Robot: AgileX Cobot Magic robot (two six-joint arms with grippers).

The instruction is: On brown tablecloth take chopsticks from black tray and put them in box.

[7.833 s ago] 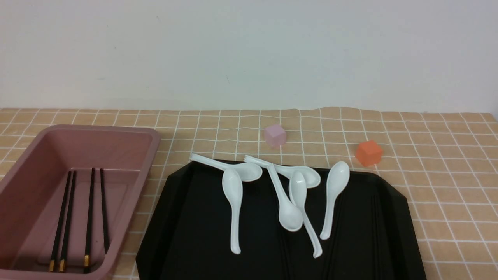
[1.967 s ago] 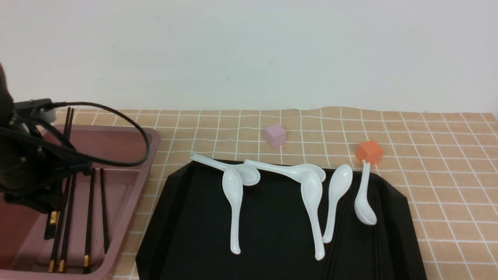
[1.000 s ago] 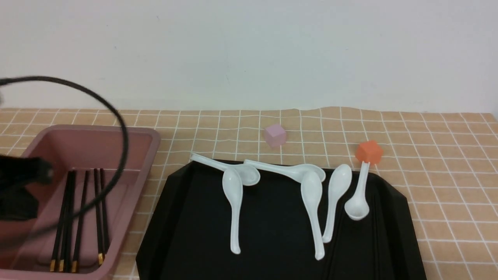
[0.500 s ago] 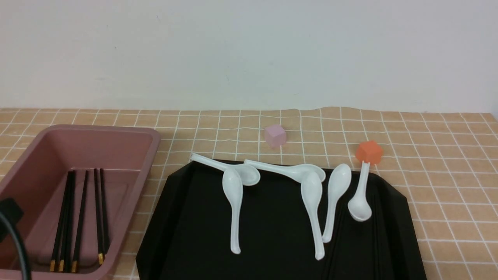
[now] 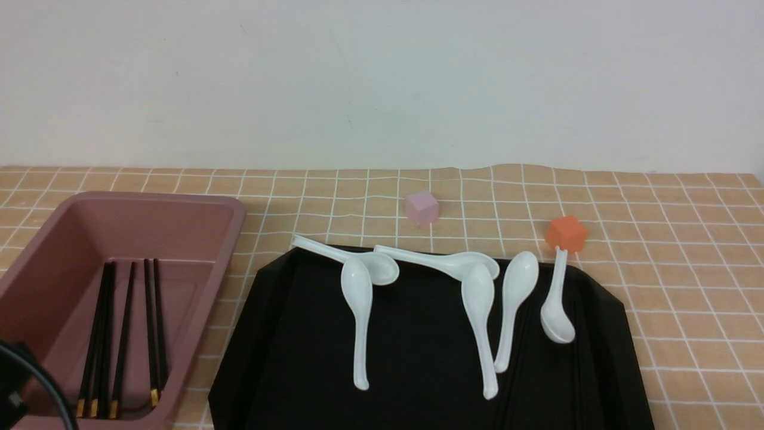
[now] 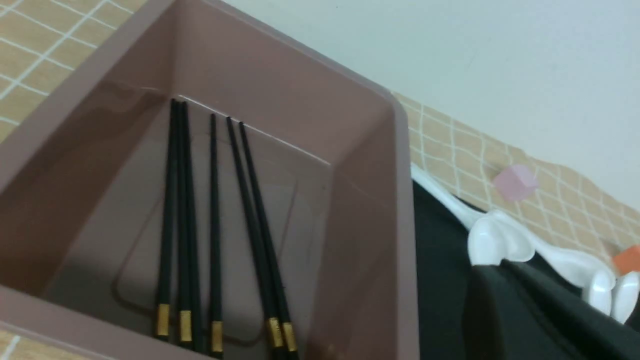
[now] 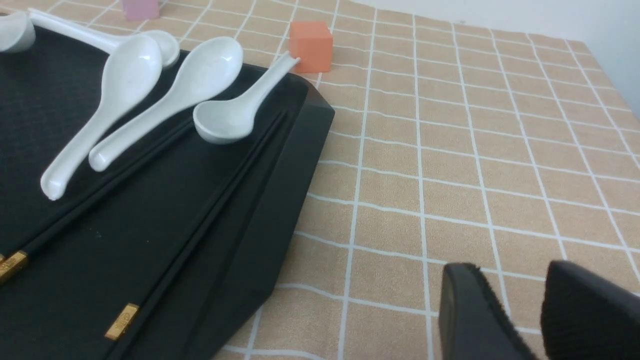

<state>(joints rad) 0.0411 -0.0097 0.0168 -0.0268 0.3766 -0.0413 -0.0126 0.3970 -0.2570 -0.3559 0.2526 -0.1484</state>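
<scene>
While six thin black chopsticks with gold tips (image 6: 215, 225) lie side by side on the floor of the deep dusty-pink plastic box (image 6: 280, 85), gold ends toward the robot, more of the same chopsticks (image 7: 196, 225) lie along the right part of the flat matte black tray (image 7: 280, 210), one partly under the white ceramic spoons (image 7: 125, 90). The box sits just left of the tray, both on the tan-brown grid-lined tablecloth (image 5: 686, 269). Six spoons are on the tray; the rightmost one's handle tip touches the small orange cube (image 5: 565, 234). A small pink cube (image 5: 422, 208) sits behind the tray, apart from it. The left gripper (image 6: 525, 310) shows only as a dark mass, but it is shut. The right gripper (image 7: 520, 285) hangs over bare cloth right of the tray, fingers slightly apart, holding nothing.
</scene>
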